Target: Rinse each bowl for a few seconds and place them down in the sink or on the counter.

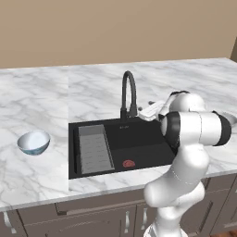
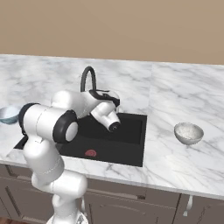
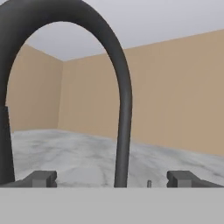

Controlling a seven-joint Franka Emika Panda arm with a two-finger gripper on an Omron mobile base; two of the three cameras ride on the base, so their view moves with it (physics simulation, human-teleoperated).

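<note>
Hand view: black faucet (image 3: 124,109) arches just before the open pincer (image 3: 114,178).

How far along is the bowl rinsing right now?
Nothing looks done yet. The blue-and-white bowl sits on the counter left of the sink, and the speckled bowl sits on the counter to its right; neither is held. In hand: the open, empty end effector is at the faucet, and no water is visible. Both bowls are left to rinse and set down.

The arm hides the sink's (image 1: 139,139) right end (left base view). The blue bowl (image 2: 8,114) is cut by the frame edge.
</note>
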